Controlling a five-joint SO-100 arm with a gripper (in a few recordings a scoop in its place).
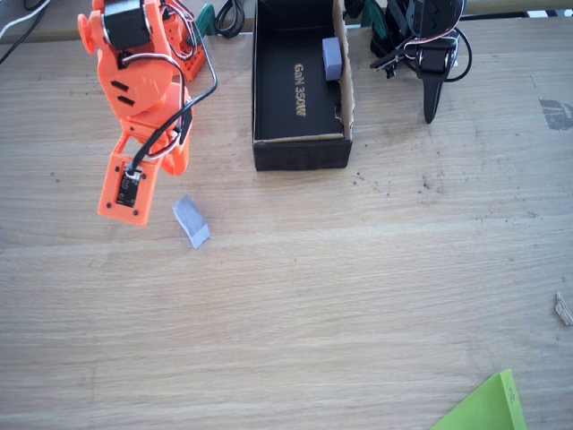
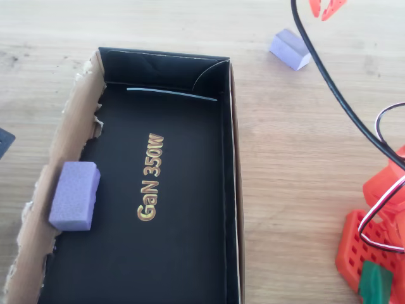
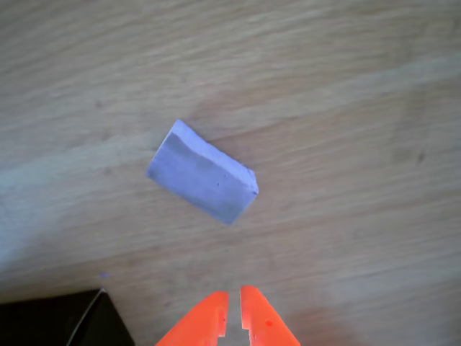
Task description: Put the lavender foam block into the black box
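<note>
The lavender foam block (image 1: 191,221) (image 2: 290,49) (image 3: 203,171) lies alone on the wooden table, turned at an angle, left of and nearer than the black box (image 1: 269,90) (image 2: 190,221). The box stands open with gold "GaN 350W" on its floor and a torn brown edge. My orange gripper (image 1: 172,161) (image 2: 323,5) (image 3: 234,306) hovers above the table close to the block without touching it. Its fingertips are nearly together and hold nothing. A second lavender block (image 1: 331,58) (image 2: 74,195) rests inside the box against the torn wall.
A bright green sheet corner (image 1: 488,408) pokes in at the table's near right edge. A small scrap (image 1: 563,307) lies at the right edge. The arm's orange base (image 2: 373,247) and cables (image 2: 342,101) stand beside the box.
</note>
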